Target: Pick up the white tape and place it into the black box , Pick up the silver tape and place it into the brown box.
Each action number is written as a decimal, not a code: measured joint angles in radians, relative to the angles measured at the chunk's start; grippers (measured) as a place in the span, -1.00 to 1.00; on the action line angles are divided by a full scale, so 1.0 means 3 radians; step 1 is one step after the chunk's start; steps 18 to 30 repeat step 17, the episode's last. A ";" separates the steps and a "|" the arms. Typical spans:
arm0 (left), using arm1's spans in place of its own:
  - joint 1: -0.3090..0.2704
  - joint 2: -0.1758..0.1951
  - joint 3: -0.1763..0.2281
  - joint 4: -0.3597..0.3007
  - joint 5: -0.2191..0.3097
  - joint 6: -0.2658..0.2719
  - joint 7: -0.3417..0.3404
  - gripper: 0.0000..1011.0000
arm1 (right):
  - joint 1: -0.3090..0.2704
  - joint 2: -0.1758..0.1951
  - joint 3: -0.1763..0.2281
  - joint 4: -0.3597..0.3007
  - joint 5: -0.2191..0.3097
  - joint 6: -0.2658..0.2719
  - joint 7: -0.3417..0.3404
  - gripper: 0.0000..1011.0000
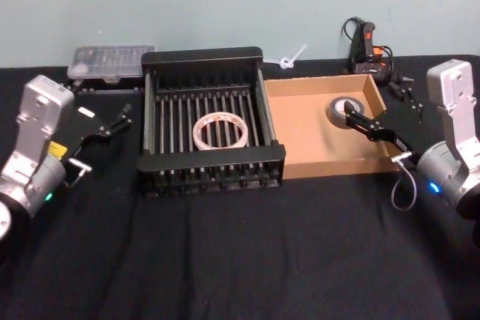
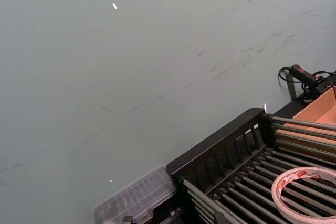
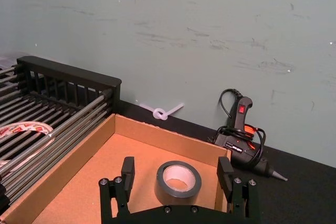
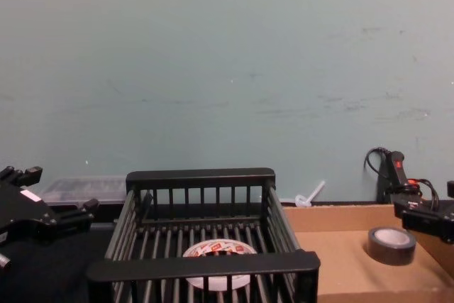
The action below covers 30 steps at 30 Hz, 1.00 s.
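The white tape (image 1: 220, 131) lies flat on the slatted floor of the black box (image 1: 201, 56) at the table's middle; the left wrist view catches its red-printed core (image 2: 307, 192). The silver tape (image 1: 346, 110) rests flat on the floor of the brown box (image 1: 315, 140), near its back right corner. My right gripper (image 1: 358, 119) hovers just in front of that roll, open, its fingers (image 3: 127, 174) spread wider than the roll (image 3: 178, 182) and not touching it. My left gripper (image 1: 112, 121) is held off to the left of the black box, open and empty.
A clear plastic case (image 1: 111, 63) sits beside the black box at the back left. A black glue gun with its cable (image 1: 367, 46) lies behind the brown box, and a small white plastic piece (image 1: 292, 58) lies by the wall. Black cloth covers the table's front.
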 joint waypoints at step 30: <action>0.0000 0.0000 0.0000 0.0000 0.0000 0.0000 0.0000 0.98 | 0.0000 0.0000 0.0000 0.0000 0.0000 0.0000 0.0000 0.98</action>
